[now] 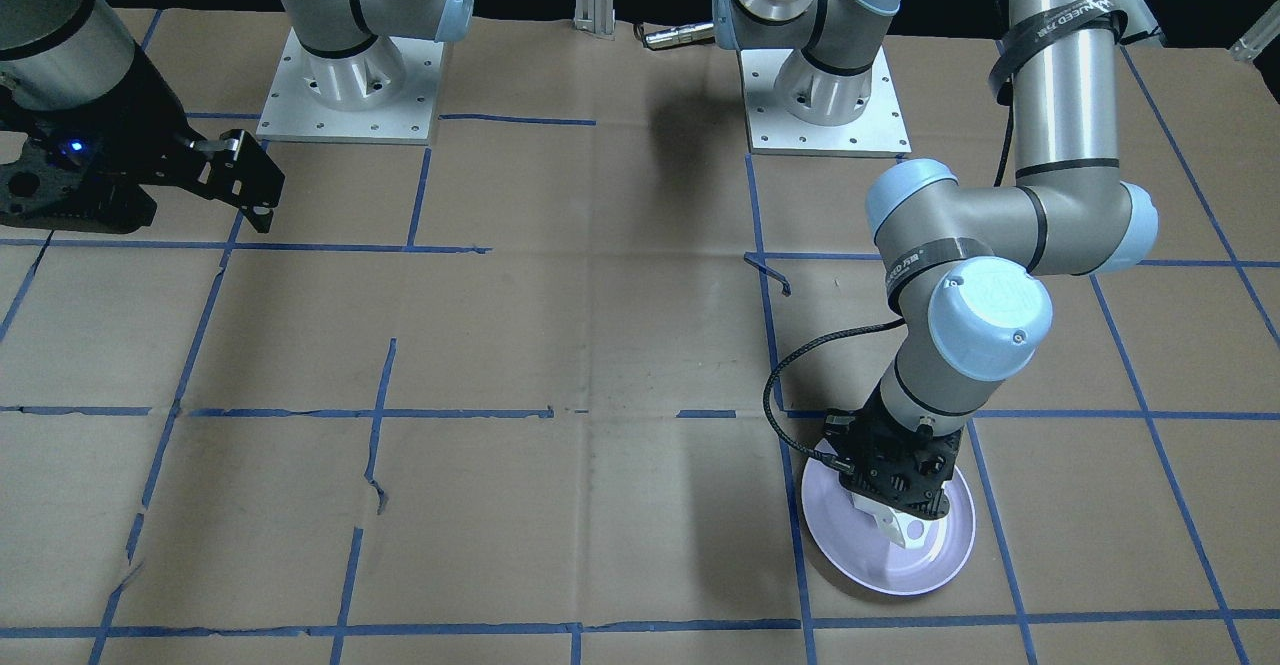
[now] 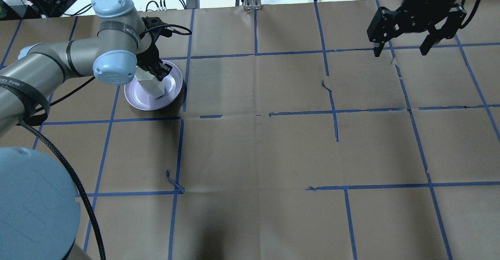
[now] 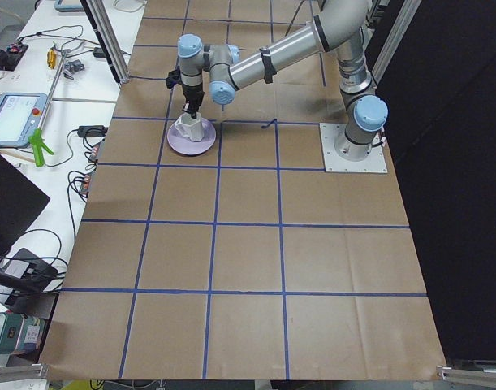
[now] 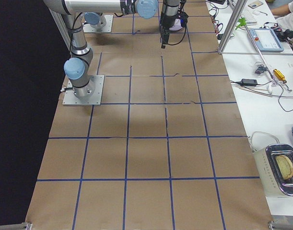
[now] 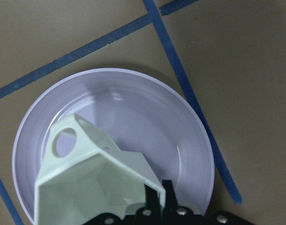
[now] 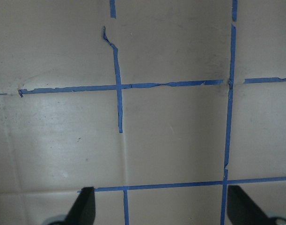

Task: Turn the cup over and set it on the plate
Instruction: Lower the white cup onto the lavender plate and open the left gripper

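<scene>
The left end effector (image 1: 893, 493) is closed on the cup (image 1: 893, 527), with the wall near the rim pinched between its fingers. The cup is held over the plate (image 1: 838, 548), inside the rim and toward the middle. It appears tilted, with what looks like its open mouth turned toward the wrist camera and its handle pointing away from the fingers. Whether its lower edge already rests on the plate cannot be told.

The task is judged to be nearly done: the cup is at the plate and seems to have been turned mouth up. It remains to be set level, released, and the arm drawn clear. A tilt at release could let the cup tip onto its side.

Just beside the plate, a black cable (image 1: 783, 385) from the left wrist is looped over the counter (image 1: 600, 345). It is not seen touching the plate. Blue tape lines (image 1: 460, 412) are laid in a grid across the brown paper, torn in places. No other object is seen near the plate.

Well apart, at the far side of the counter, the right end effector (image 2: 400, 52) is held above the paper with its fingers spread wide and nothing between them.
</scene>
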Controlling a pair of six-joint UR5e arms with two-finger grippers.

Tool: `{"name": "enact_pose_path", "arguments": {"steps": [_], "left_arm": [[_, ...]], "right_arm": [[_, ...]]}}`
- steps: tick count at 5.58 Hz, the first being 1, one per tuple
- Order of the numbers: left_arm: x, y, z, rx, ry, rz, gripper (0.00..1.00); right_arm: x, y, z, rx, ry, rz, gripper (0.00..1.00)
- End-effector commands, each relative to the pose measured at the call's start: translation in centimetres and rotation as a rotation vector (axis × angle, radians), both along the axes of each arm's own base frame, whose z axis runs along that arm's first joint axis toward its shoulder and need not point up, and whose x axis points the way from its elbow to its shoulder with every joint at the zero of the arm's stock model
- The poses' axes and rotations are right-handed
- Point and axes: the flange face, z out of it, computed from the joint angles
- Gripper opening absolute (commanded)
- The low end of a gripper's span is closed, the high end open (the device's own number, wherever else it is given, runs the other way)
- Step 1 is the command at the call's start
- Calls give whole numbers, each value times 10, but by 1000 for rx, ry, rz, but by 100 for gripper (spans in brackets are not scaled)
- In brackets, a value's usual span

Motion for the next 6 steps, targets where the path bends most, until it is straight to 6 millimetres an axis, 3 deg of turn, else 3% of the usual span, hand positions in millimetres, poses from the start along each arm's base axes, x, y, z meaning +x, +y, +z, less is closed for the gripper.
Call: {"name": "enact_pose_path", "arguments": {"steps": [1,2,4,6], "left_arm": [[2,-1,0,0,-2,7,98],[2,0,2,0,-3,7,99],[-3,5,27,13,0,28,99],[-13,24,88,27,17,156,99]], "right_arm": [[0,0,0,0,0,0,100],[0,0,0,0,0,0,100],[0,0,0,0,0,0,100],[0,0,0,0,0,0,100]]}}
